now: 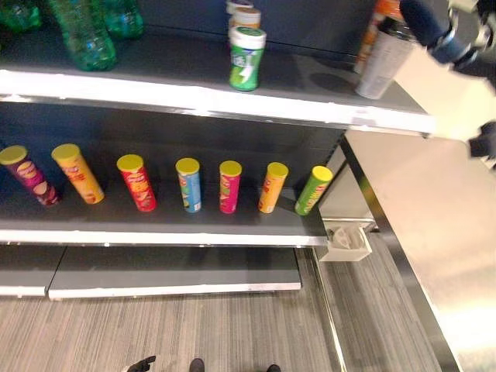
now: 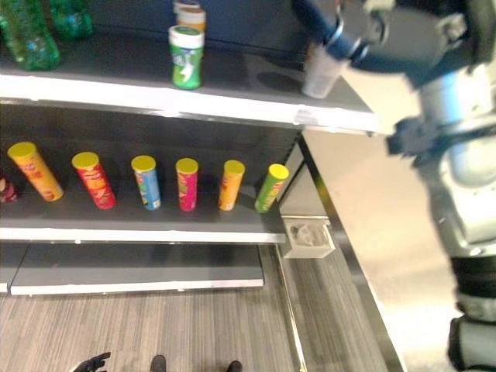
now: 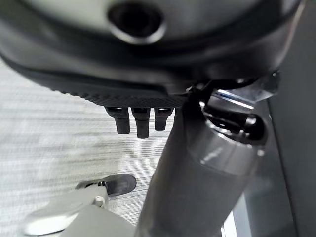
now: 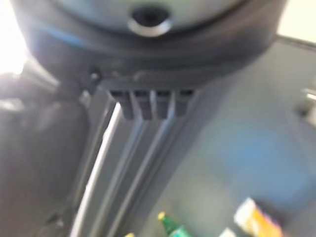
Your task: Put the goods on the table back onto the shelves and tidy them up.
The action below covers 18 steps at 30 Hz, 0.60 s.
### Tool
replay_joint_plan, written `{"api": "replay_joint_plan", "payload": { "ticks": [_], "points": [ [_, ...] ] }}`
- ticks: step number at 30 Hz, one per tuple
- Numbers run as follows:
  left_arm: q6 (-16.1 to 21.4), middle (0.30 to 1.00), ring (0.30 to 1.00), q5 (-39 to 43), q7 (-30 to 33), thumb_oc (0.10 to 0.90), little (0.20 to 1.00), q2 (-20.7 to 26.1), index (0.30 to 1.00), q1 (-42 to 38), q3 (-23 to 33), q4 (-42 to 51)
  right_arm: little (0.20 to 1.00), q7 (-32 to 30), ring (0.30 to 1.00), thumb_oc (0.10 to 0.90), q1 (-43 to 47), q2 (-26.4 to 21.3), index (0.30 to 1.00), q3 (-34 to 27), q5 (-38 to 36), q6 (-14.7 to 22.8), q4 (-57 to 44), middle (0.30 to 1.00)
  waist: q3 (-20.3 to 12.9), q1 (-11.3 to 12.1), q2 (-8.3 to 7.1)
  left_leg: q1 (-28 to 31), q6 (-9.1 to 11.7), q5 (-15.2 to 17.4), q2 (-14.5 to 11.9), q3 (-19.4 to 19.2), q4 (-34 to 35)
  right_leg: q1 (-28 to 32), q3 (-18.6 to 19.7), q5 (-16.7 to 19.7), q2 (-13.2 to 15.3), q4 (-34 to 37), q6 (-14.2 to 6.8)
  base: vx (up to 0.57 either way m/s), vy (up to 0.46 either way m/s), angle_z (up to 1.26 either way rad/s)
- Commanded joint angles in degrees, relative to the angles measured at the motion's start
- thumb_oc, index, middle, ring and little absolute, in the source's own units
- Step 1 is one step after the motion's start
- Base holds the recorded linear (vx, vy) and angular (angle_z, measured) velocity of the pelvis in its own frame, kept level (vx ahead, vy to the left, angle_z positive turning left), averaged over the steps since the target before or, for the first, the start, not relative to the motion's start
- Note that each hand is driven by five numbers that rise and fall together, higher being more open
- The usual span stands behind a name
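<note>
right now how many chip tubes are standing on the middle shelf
7, in one row on the middle shelf, left to right: purple tube, orange tube, red tube, blue tube, pink tube, yellow tube, green tube. More may sit beyond the left edge.

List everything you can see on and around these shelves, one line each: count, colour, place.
chip tubes: seven; purple, yellow, red, blue, pink, orange, green, all with yellow lids; in a row on the middle shelf
bottles: at least two; green; left of the top shelf
canister: one; green and white; middle of the top shelf
can: one; pale grey; right end of the top shelf
table: one; steel; right of the shelves
right robot hand: one; dark; by the can
left robot hand: one; dark; low, over the floor
</note>
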<state>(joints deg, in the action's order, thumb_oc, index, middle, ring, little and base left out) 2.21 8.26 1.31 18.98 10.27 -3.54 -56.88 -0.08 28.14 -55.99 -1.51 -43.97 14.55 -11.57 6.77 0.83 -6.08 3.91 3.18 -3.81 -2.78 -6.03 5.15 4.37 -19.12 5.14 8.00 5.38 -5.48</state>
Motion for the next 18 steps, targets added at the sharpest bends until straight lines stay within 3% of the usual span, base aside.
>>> {"api": "replay_joint_plan", "payload": {
  "ticks": [1, 3, 4, 6, 9, 12, 17, 18],
  "points": [
    [1.7, 0.9, 0.9, -3.3, -1.3, 0.8, 0.9, 3.1, 0.9, -2.9, -2.0, 1.1, 0.9, 5.0, 0.9, 0.8, 3.2, 6.8, 0.9, -2.0, -7.7, 3.1, -3.7, 0.9, -2.2, 3.0, -2.33, 2.3, 1.7, 6.1, -1.6, -4.0, -0.1, 1.6, -2.0, -0.3, 5.7, -0.7, -6.9, -0.01, -0.009, -0.09],
    [1.6, 0.9, 0.9, -3.6, -1.5, 0.8, 0.9, 3.2, 0.9, -3.0, -2.0, 1.5, 0.9, 6.1, 0.9, 0.8, 0.5, 9.4, 0.9, -2.6, -8.3, 2.2, -5.4, 0.9, -2.3, 2.9, -2.13, 2.5, 1.7, 6.1, -1.7, -4.2, -0.1, 1.6, -1.9, -0.4, 5.6, -0.7, -6.8, -0.01, -0.009, -0.1],
    [1.7, 0.9, 0.9, -3.4, -1.7, 0.8, 0.9, 3.4, 0.9, -4.0, -1.8, 2.5, 0.9, 9.0, 0.9, 0.8, -3.8, 14.1, 0.9, -0.5, -9.5, 0.6, -7.4, 0.9, -2.2, 2.5, -1.38, 2.8, 1.7, 6.1, -1.7, -4.5, -0.1, 1.6, -1.4, -0.4, 5.6, -0.6, -6.7, -0.01, -0.017, -0.07],
    [1.8, 0.9, 0.9, -3.7, -2.5, 0.8, 0.9, 3.9, 0.9, -4.0, -0.7, 4.4, 0.9, 11.6, 0.9, 0.8, -10.6, 16.4, 0.9, -0.4, -7.7, -2.8, -10.1, 0.9, -2.3, 2.0, -0.71, 3.0, 1.7, 6.0, -2.0, -4.9, -0.1, 1.5, -1.1, -0.7, 5.5, -0.6, -6.5, -0.01, -0.032, -0.08],
    [1.8, 0.9, 0.9, -4.0, -2.9, 0.8, 0.9, 3.6, 0.9, -4.4, -0.4, 5.3, 0.9, 15.7, 0.9, 0.8, -18.6, 22.7, 0.9, 2.9, -10.9, -5.6, -8.9, 0.9, -2.3, 1.4, -0.01, 3.2, 1.7, 5.9, -2.1, -5.2, -0.1, 1.4, -0.7, -0.7, 5.4, -0.6, -6.2, 0.01, -0.024, -0.11],
    [2.2, 0.9, 0.9, -3.8, -4.8, 0.8, 0.9, 3.2, 0.9, -3.6, 0.2, 7.8, 0.9, 22.2, 0.9, 0.8, -27.8, 23.3, 0.9, 5.7, -11.0, -11.5, -7.6, 0.9, -2.5, 0.6, 0.56, 3.4, 2.0, 5.7, -2.3, -5.5, -0.1, 1.5, -0.6, -0.9, 5.3, -0.4, -5.9, 0.01, -0.031, -0.12],
    [2.6, 0.9, 0.9, -3.7, -6.4, 0.8, 0.9, 2.9, 0.9, -3.0, 0.5, 9.5, 0.9, 26.5, 0.9, 0.8, -35.1, 23.2, 0.9, 6.8, -9.5, -14.7, -3.4, 0.9, -2.6, -0.3, 1.06, 3.2, 2.3, 5.4, -2.6, -5.7, -0.1, 1.3, -0.5, -1.0, 5.1, -0.4, -5.8, 0.01, -0.022, -0.02],
    [2.7, 0.9, 0.9, -4.0, -7.4, 0.8, 0.9, 3.1, 0.9, -3.0, 0.3, 10.1, 0.9, 27.3, 0.9, 0.8, -37.6, 21.2, 0.9, 7.0, -5.2, -15.4, -0.1, 0.9, -2.7, -0.7, 1.21, 3.3, 2.5, 5.4, -2.7, -5.9, -0.1, 1.3, -0.6, -1.1, 5.0, -0.4, -5.8, 0.0, 0.0, 0.0]
  ]
}}
